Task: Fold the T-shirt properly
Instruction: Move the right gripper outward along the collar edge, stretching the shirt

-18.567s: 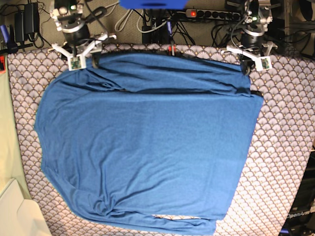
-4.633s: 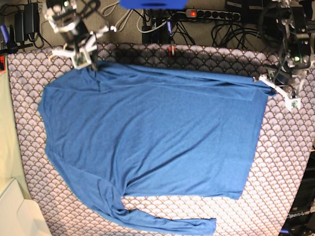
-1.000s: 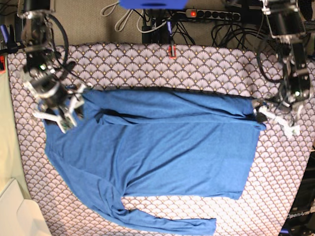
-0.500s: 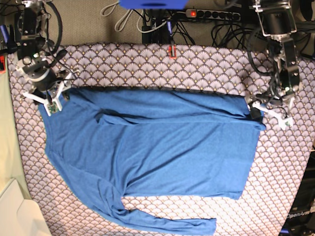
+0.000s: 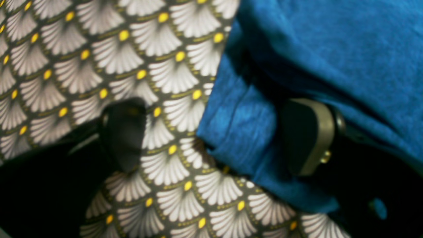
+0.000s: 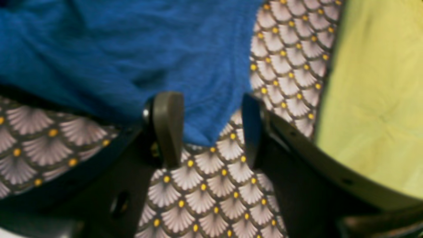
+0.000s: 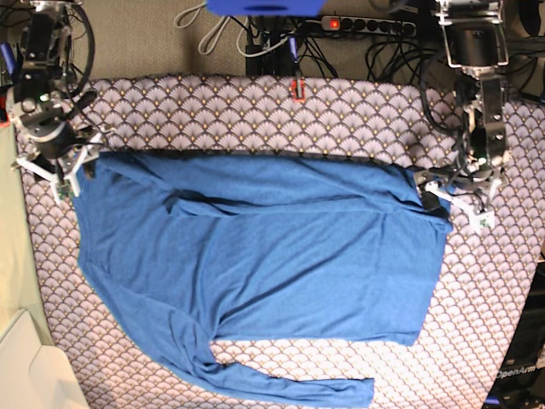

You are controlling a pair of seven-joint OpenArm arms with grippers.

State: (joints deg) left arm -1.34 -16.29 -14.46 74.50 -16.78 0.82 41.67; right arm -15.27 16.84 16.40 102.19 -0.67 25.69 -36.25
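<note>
Lying flat, one T-shirt (image 7: 255, 264), two tools open

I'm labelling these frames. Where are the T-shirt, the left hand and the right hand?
T-shirt (image 7: 272, 256): base view, on the flat middle of the body panel.
Left hand (image 5: 211, 135): left wrist view, midway between its open fingertips, over the shirt's edge.
Right hand (image 6: 211, 130): right wrist view, midway between its open fingertips, at the shirt's corner.
</note>
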